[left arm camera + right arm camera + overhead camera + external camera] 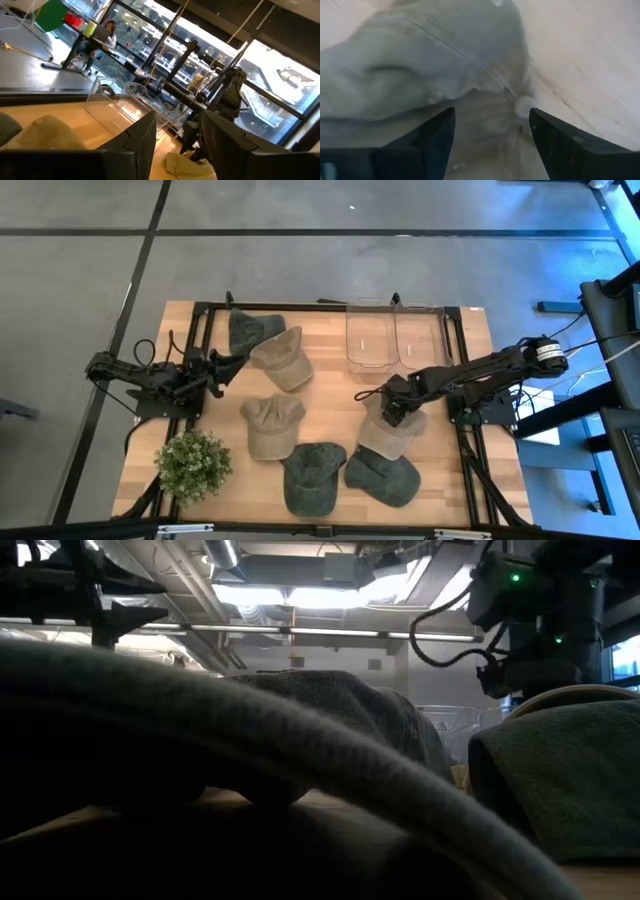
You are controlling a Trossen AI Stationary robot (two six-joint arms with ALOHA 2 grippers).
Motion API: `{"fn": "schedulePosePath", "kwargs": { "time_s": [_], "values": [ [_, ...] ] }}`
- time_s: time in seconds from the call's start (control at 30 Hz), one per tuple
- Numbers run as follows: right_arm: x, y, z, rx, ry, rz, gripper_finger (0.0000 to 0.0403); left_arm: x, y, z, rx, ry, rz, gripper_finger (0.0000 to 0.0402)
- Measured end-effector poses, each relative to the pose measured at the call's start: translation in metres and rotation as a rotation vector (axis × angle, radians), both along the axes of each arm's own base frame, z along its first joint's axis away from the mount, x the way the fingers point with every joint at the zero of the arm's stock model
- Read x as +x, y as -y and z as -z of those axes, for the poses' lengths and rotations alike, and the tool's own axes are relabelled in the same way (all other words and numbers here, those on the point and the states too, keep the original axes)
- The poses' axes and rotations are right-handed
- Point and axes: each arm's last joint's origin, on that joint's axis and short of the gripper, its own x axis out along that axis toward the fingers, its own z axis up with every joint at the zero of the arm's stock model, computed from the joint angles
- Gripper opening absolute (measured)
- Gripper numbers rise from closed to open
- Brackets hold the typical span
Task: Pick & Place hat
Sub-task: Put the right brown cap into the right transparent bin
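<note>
Left gripper [222, 370] waits at nine o'clock, fingers parted, holding nothing; right gripper [392, 410] sits low over the tan hat [392, 432] at four o'clock, fingers spread wide astride its crown, nothing gripped yet. Grasp stage, I'd say: next, squeeze fabric, then lift

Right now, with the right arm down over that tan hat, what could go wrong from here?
The right end effector is open just above the tan hat, whose far edge overlaps the dark green hat beside it; lifting could drag that neighbour along.

The fabric is soft and creased, so the fingers may pinch only a thin fold and let it slip.

The clear bins lie close behind; a swinging hat might catch a rim.
</note>
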Motion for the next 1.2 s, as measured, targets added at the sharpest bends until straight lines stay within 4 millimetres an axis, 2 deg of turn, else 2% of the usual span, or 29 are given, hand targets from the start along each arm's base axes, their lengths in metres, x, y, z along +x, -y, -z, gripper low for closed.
{"fn": "schedulePosePath", "kwargs": {
  "time_s": [0.4, 0.6, 0.73, 1.03, 1.2],
  "values": [
    [-0.018, 0.003, 0.023, -0.019, -0.036, 0.003, 0.0223, 0.000, -0.001, 0.000, -0.022, 0.005, -0.032, 0.0155],
    [-0.022, 0.004, 0.027, -0.044, -0.042, 0.007, 0.0212, 0.000, -0.001, 0.000, -0.023, 0.005, -0.034, 0.0155],
    [-0.021, 0.005, 0.027, -0.052, -0.046, 0.010, 0.0170, -0.001, -0.001, 0.000, -0.027, 0.003, -0.054, 0.0155],
    [-0.020, 0.005, 0.027, -0.066, -0.030, 0.003, 0.0019, -0.001, -0.002, 0.000, -0.026, 0.000, -0.062, 0.0155],
    [-0.012, 0.004, 0.018, -0.044, -0.029, -0.029, 0.0025, -0.001, -0.002, 0.001, -0.028, 0.000, -0.062, 0.0155]
  ]
}}
